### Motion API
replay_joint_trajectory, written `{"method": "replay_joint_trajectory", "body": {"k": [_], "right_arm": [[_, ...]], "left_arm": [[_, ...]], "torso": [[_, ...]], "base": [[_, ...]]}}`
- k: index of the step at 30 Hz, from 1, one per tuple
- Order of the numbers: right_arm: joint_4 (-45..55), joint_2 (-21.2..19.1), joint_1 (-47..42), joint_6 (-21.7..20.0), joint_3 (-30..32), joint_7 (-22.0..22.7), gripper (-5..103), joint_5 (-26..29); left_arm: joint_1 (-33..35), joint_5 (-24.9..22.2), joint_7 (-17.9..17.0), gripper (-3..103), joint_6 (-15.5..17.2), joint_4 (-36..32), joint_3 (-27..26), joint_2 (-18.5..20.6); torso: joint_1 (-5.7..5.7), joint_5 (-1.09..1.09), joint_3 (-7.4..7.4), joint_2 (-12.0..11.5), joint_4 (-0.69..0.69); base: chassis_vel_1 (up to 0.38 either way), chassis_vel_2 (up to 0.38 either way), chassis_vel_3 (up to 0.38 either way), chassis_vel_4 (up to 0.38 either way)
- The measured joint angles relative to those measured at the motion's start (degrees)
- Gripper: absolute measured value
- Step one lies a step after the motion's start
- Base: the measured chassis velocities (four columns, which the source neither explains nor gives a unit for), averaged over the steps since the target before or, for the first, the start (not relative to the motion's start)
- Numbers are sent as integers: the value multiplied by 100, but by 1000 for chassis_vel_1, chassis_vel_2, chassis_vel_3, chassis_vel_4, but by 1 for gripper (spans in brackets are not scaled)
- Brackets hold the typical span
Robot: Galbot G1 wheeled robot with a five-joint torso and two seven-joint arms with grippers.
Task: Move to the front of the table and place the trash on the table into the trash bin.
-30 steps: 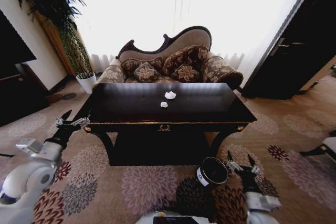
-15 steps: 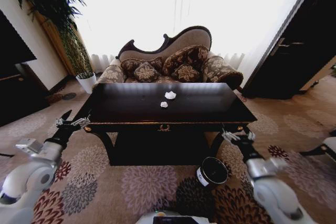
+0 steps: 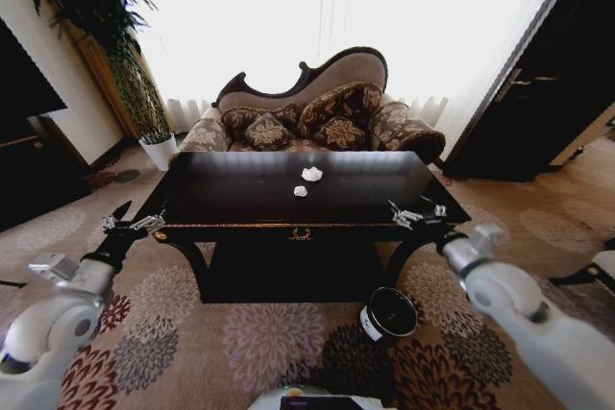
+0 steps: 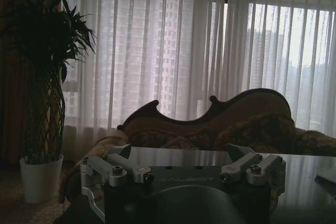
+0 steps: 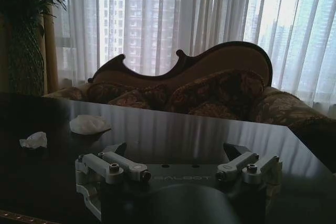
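Note:
The dark glossy table (image 3: pixel 240 206) stands straight ahead. Two white paper wads of trash lie near its middle, the larger wad (image 3: pixel 311 174) behind the smaller wad (image 3: pixel 301 191). My right wrist view shows the larger wad (image 5: pixel 90 124) and the smaller wad (image 5: pixel 33 140) ahead of that gripper. My right gripper (image 3: pixel 415 215) hovers open over the table's front right edge, well right of the wads. My left gripper (image 3: pixel 135 223) stays open beside the front left corner. The round dark trash bin (image 3: pixel 388 314) sits on the carpet below the table's right front.
A carved sofa (image 3: pixel 307 112) with patterned cushions stands behind the table, before bright curtains. A tall plant in a white pot (image 3: pixel 159 151) is at the back left. Dark furniture (image 3: pixel 24 132) lines the left wall and dark doors (image 3: pixel 538 93) the right.
My right arm has risen from just below table height beside the trash bin up to the table's front right edge. The left arm and the wads have not moved.

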Motion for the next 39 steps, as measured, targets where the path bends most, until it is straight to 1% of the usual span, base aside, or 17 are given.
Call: {"method": "replay_joint_trajectory", "body": {"k": [3, 4, 6, 8, 9, 12, 13, 14, 15, 16, 17, 18, 22, 23, 27, 32, 39], "right_arm": [[-278, -357, 786, -90, -569, 21, 100, 263], [-278, -357, 786, -90, -569, 21, 100, 263], [-450, -455, 1302, -128, -1027, 51, 100, 360], [-678, -466, 2005, -191, -1771, 99, 100, 433], [-678, -466, 2005, -191, -1771, 99, 100, 433], [-962, -320, 3238, -309, -2957, 206, 100, 544], [-962, -320, 3238, -309, -2957, 206, 100, 544], [-1044, -251, 3616, -351, -3313, 260, 100, 600], [-1059, -237, 3679, -359, -3377, 267, 100, 610], [-1233, -81, 4258, -413, -4000, 343, 100, 676], [-1328, 5, 4533, -439, -4287, 375, 100, 698], [-1328, 5, 4533, -439, -4287, 375, 100, 698], [-1678, 342, 5527, -488, -5263, 439, 100, 696], [-1678, 342, 5527, -488, -5263, 439, 100, 696], [-2077, 682, 6289, -503, -6014, 470, 100, 675], [-2502, 962, 6790, -508, -6654, 469, 100, 645], [-2827, 1339, 7032, -499, -7103, 444, 100, 447]], "left_arm": [[0, 0, 0, 100, 0, -1, 0, 0], [0, 0, 0, 100, 0, -1, 0, 0], [0, 0, 0, 100, 0, 0, 0, 0], [0, 0, 0, 100, 0, 0, 0, 0], [0, 0, 0, 100, 0, 0, 0, 0], [0, 0, 0, 100, 0, -1, 0, 0], [0, 0, 0, 100, 0, -1, 0, 0], [0, 0, -1, 100, 0, 0, 0, 0], [0, 0, -1, 100, 0, 0, 0, 0], [0, 0, -2, 100, 0, 0, -1, 0], [0, 0, 0, 100, 0, 0, 0, 0], [0, 0, 0, 100, 0, 0, 0, 0], [0, 0, -1, 100, 0, 0, -1, 0], [0, 0, -1, 100, 0, 0, -1, 0], [0, 0, -2, 100, 0, 0, -1, 0], [0, 0, -1, 100, 0, 0, 0, 0], [0, 0, -1, 100, 0, -1, 0, 0]], "torso": [[0, 0, 0, 0, 0], [0, 0, 0, 0, 0], [0, -2, 0, 0, 0], [0, 0, 0, 0, 0], [0, 0, 0, 0, 0], [0, 1, 0, 0, 0], [0, 1, 0, 0, 0], [0, -2, 0, 0, 1], [0, -2, 0, 0, 1], [0, 0, 0, 0, 2], [0, 0, 0, 0, 1], [0, 0, 0, 0, 1], [0, 0, 0, 0, 1], [0, 0, 0, 0, 1], [0, -1, 0, 0, 2], [1, -2, 0, -1, 1], [-1, 0, 0, 0, 0]], "base": [[0, 0, 0, 0], [0, 0, 0, 0], [0, 0, 0, 0], [0, 0, 0, 0], [0, 0, 0, 0], [0, 0, 0, 0], [0, 0, 0, 0], [0, 0, 0, 0], [0, 0, 0, 0], [0, 0, 0, 0], [0, 0, 0, 0], [0, 0, 0, 0], [0, 0, 0, 0], [0, 0, 0, 0], [0, 0, 0, 0], [0, 0, 0, 0], [0, 0, 0, 0]]}}
